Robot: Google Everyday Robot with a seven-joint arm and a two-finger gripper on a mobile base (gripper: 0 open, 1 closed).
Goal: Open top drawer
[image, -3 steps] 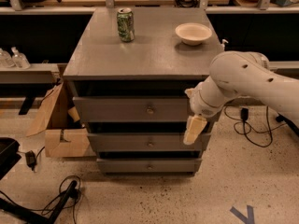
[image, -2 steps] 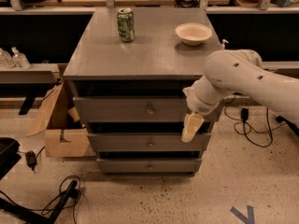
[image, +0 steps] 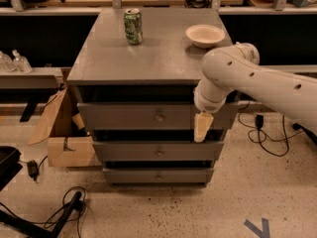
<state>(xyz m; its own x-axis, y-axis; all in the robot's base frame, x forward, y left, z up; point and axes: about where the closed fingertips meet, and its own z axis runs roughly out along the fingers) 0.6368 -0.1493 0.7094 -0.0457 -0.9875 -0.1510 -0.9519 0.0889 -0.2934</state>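
The top drawer [image: 129, 115] is the widest grey front of a three-drawer grey cabinet, with a small round metal knob [image: 159, 117] at its centre; it stands out slightly from the cabinet frame. My gripper [image: 202, 127] hangs from the white arm in front of the right part of the drawer front, to the right of the knob and apart from it. Its cream-coloured fingers [image: 202, 125] point downward.
A green can [image: 132, 27] and a cream bowl [image: 205, 34] stand on the cabinet top [image: 148, 58]. Two lower drawers [image: 158, 152] sit below. A cardboard box [image: 62, 133] is at the cabinet's left. Cables [image: 262, 133] lie on the floor at right and lower left.
The arm and gripper have shifted left along the drawer front, closer to the knob. The drawer looks unchanged.
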